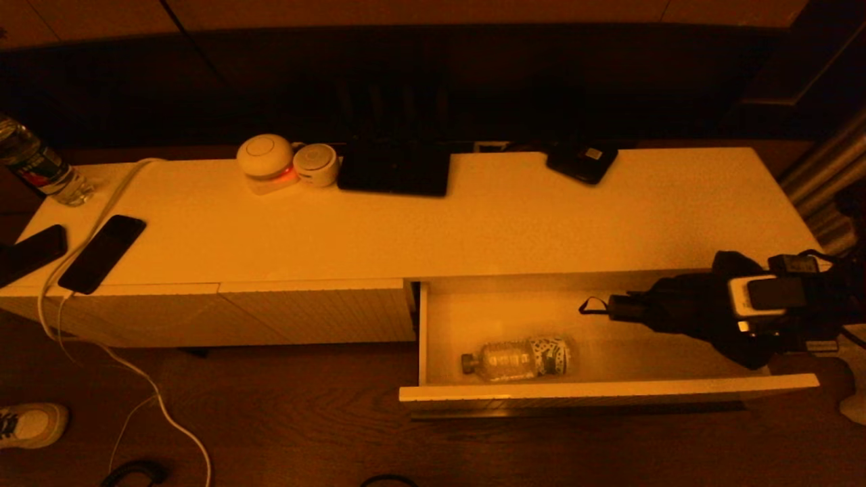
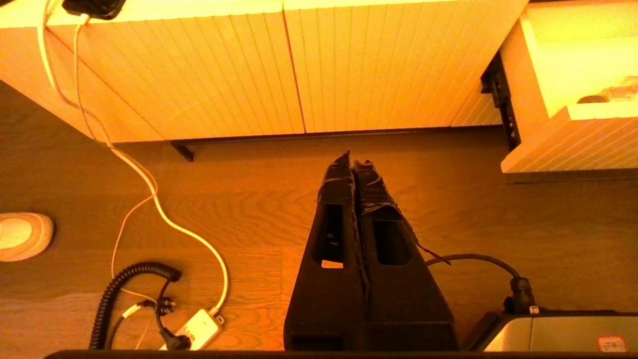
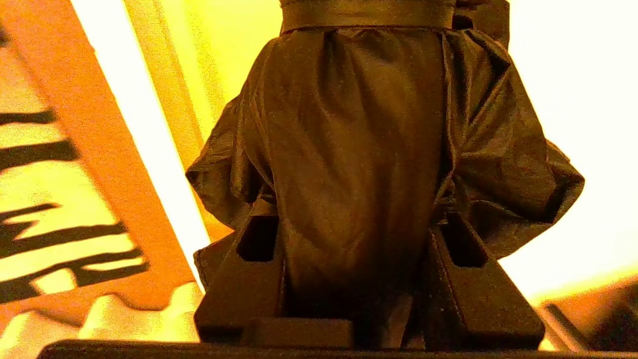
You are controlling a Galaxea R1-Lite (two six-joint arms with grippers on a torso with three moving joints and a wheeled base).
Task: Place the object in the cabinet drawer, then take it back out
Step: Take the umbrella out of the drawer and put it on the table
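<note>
Over the open wide white cabinet drawer [image 1: 609, 389], the right gripper [image 3: 359, 239] was clamped on a folded black fabric umbrella [image 1: 683, 311]. Its loose folds risked snagging the drawer's edge. A clear plastic bottle [image 1: 517, 358] lay inside, apart. The left gripper [image 2: 355, 169] hung pressed together.

The folded umbrella [image 3: 359, 164] hides the right hand's [image 3: 359, 279] inner fingers [image 3: 249, 279].

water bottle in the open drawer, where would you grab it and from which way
Judging by its pose, grip the water bottle across the clear ribbed middle, coming straight down from above. It lies on its side along the drawer front, cap toward the left, with open floor behind it, so the fingers should straddle its width rather than its length.
</note>
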